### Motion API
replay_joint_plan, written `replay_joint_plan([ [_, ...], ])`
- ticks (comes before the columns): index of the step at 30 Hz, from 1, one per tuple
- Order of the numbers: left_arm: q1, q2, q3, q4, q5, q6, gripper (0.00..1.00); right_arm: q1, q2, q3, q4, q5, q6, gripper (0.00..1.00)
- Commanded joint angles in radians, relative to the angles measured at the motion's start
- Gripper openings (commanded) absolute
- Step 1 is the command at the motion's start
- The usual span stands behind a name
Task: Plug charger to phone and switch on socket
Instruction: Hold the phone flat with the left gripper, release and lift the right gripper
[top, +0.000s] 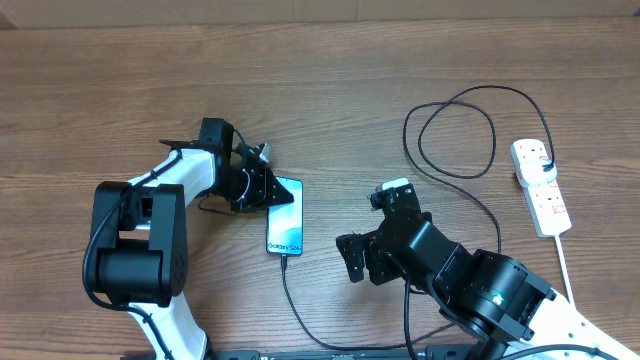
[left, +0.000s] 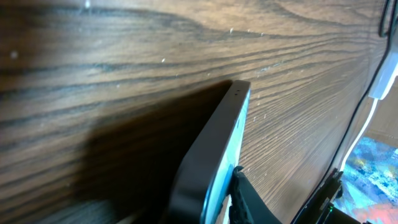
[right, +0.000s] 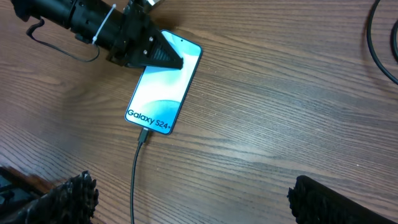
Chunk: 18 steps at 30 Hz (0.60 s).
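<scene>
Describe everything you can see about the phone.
The phone is a slim black-edged rectangle with a glossy blue-teal screen reading Galaxy S24+ near one end. The left gripper holds it screen up, tilted off the wooden table. The charger looks plugged into that end; the left gripper overlaps the opposite end.
</scene>
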Motion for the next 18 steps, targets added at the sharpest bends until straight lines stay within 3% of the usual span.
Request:
replay_joint_plan([
  [1, 0.002, -0.005, -0.016, -0.020, -0.098, -0.014, 0.18, -0.005, -0.004, 0.027, 0.006, 0.008, 0.005, 1.00],
  [5, 0.002, -0.004, -0.016, -0.023, -0.098, -0.014, 0.21, -0.005, -0.004, 0.027, 0.006, 0.008, 0.005, 1.00],
  [10, 0.002, -0.004, -0.016, -0.025, -0.099, -0.030, 0.37, -0.005, -0.004, 0.027, 0.006, 0.007, 0.005, 1.00],
  [18, 0.002, -0.004, -0.016, -0.027, -0.100, -0.030, 0.50, -0.005, -0.004, 0.027, 0.006, 0.008, 0.005, 1.00],
])
